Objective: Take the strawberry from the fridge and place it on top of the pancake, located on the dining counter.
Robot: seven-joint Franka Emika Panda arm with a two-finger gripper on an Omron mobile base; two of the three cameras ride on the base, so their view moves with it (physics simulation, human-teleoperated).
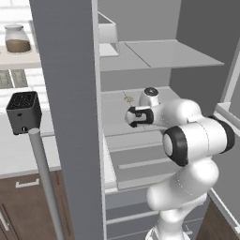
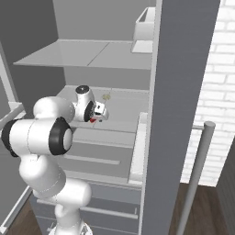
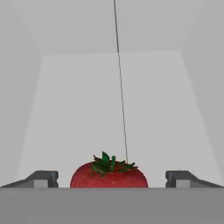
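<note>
Hand view: the strawberry (image 3: 109, 174) is seen between the two fingertips (image 3: 43, 178), which are spread apart with clear gaps on both sides. Right base view: the gripper (image 2: 95, 119) is held inside the fridge (image 2: 183, 92), just above the red fruit on the grey shelf (image 2: 124, 108).

End effector (image 3: 111, 179) spread wide, level

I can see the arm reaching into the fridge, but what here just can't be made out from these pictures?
- Lower half of the strawberry, hand view: cut off by the bottom band.
- Strawberry, right base view: a tiny red speck, mostly behind the hand.
- The gripper: wide open beside the fruit; how far it sits above the shelf cannot be told.
- Whatever is behind the open door, left base view: hidden by that door.
</note>
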